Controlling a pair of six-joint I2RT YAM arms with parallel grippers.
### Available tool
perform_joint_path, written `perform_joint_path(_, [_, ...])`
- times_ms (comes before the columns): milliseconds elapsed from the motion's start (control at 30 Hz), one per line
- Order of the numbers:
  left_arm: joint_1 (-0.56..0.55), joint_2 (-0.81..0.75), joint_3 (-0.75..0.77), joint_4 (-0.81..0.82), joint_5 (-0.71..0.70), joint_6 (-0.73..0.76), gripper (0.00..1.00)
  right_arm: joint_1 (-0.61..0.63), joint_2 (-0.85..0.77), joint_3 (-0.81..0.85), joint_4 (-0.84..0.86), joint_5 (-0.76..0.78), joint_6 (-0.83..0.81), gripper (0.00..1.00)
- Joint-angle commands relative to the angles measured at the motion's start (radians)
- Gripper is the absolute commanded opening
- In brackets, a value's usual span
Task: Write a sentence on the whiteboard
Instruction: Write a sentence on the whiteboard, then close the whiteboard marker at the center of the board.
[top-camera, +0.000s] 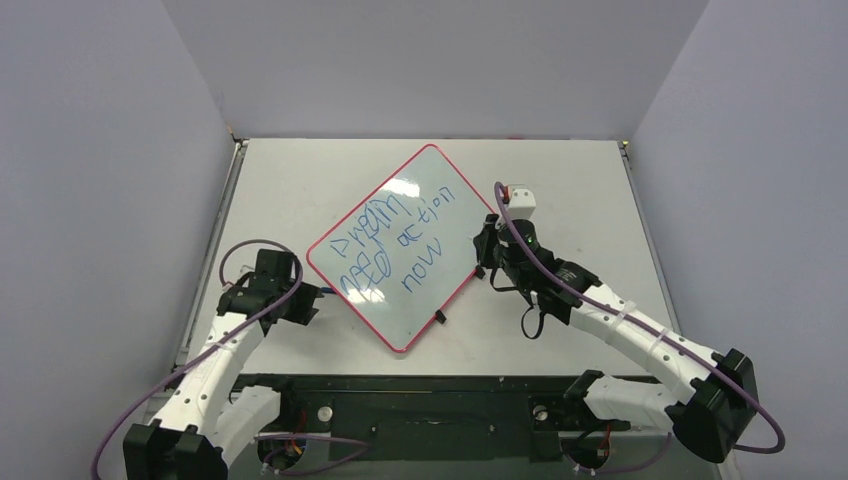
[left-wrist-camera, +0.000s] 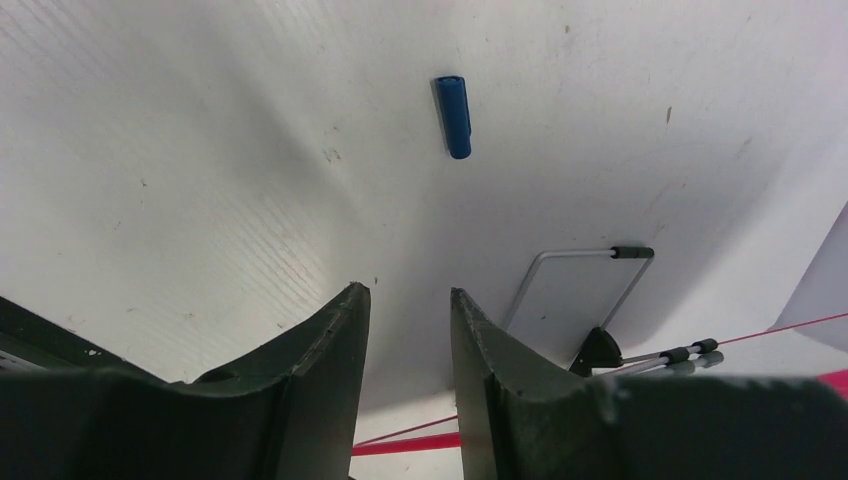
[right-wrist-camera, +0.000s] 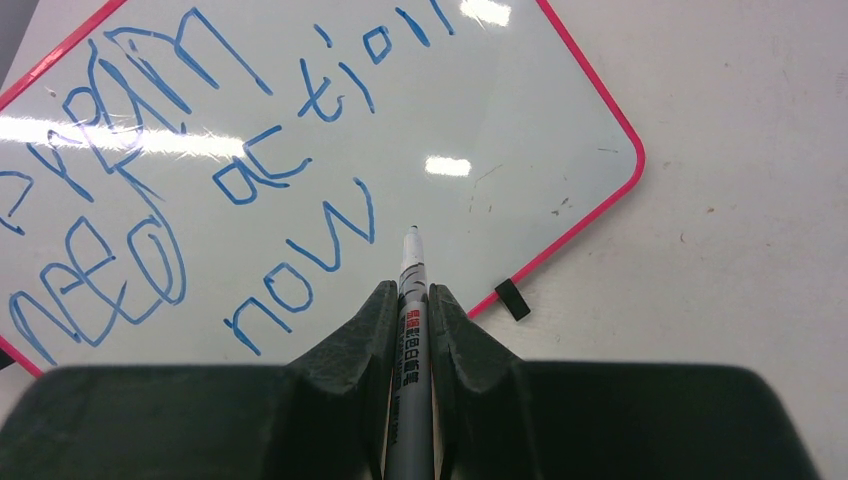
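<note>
Two grippers over the counter (right-wrist-camera: 750, 250): right gripper (right-wrist-camera: 411, 295), jaws pinching a marker (right-wrist-camera: 408, 335) above the blue sentence (right-wrist-camera: 250, 180) on the whiteboard (right-wrist-camera: 500, 120); left gripper (left-wrist-camera: 408, 295), jaws spread near a blue cap (left-wrist-camera: 452, 116).

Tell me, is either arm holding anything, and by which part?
The right gripper holds a marker, pinched around its barrel, tip poking out toward the whiteboard. The left gripper is open and holds nothing.

Board sits skewed mid-table

The whiteboard (top-camera: 450, 265) lies on the table (top-camera: 570, 190), with the sentence (top-camera: 395, 245) on it. Left gripper (top-camera: 310, 300) sits beside its left corner, right gripper (right-wrist-camera: 408, 295) at its right edge, marker (right-wrist-camera: 411, 330) between the fingers.
</note>
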Motion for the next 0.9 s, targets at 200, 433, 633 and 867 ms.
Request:
perform_joint_path(200, [-0.066, 0.068, 0.097, 0.048, -0.088, -0.003, 0.32, -0.018, 0.027, 0.022, 0.033, 0.008, 0.011, 0.00])
perform_joint_path(433, [-0.099, 0.178, 0.147, 0.114, -0.102, 0.027, 0.32, -0.030, 0.034, 0.020, 0.035, 0.000, 0.011, 0.00])
perform_joint_path(633, [-0.119, 0.257, 0.176, 0.190, -0.104, 0.043, 0.32, -0.042, 0.040, 0.015, 0.036, -0.010, 0.009, 0.00])
perform_joint_path(867, [-0.133, 0.361, 0.227, 0.227, -0.112, 0.074, 0.32, -0.063, 0.041, 0.013, 0.033, -0.021, 0.002, 0.00])
